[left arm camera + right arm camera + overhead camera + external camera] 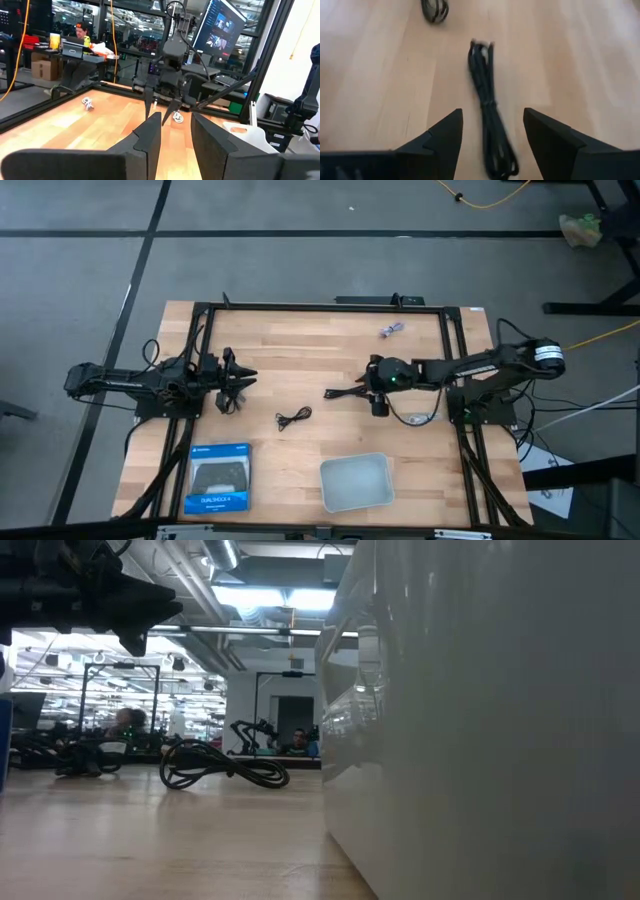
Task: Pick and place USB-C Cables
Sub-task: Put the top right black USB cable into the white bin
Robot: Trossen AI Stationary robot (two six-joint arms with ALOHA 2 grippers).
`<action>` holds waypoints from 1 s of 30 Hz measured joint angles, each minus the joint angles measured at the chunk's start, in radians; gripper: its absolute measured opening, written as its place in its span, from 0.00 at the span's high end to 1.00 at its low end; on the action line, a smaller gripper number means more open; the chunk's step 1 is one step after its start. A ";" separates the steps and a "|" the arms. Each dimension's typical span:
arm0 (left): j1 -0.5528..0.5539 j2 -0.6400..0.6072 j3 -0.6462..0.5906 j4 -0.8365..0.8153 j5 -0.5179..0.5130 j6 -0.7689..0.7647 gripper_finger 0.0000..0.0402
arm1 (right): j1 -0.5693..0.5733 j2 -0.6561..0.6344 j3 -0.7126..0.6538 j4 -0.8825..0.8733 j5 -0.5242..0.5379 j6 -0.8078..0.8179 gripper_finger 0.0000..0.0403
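Observation:
A long black cable bundle (487, 107) lies flat on the table between the spread fingers of my right gripper (492, 135), which hovers over it, open, near the table's middle (352, 392). A second black coil (294, 417) lies nearer the front, also seen in the low view (220, 765). The pale grey-purple cable (391, 331) rests near the far edge. A whitish cable (177, 117) lies under the right arm. My left gripper (240, 376) waits open at the table's left (172, 132).
A blue box (218, 477) sits at the near left. A pale tray (355, 482) sits at the near middle, and its wall (480, 740) fills the right of the low view. A black frame (320, 307) borders the table. People sit in the room beyond.

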 joint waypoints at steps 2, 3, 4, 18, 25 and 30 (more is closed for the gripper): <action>0.000 0.000 0.000 0.000 0.000 0.000 0.75 | 0.000 0.035 0.000 0.003 -0.013 0.000 0.47; 0.000 0.000 0.000 0.000 0.000 0.000 0.75 | 0.000 0.052 0.000 0.005 -0.014 -0.001 0.47; 0.000 0.000 0.000 0.000 0.000 0.000 0.75 | 0.000 0.068 0.000 0.007 -0.014 -0.001 0.47; 0.000 0.000 0.000 -0.009 0.000 0.001 0.75 | 0.000 0.213 0.001 0.060 0.062 0.006 0.47; 0.000 0.000 0.000 -0.053 -0.001 0.000 0.75 | 0.001 0.199 0.000 0.047 0.064 0.114 0.73; 0.000 0.000 0.000 -0.051 -0.001 0.000 0.75 | 0.000 0.169 -0.001 0.039 0.116 0.198 0.93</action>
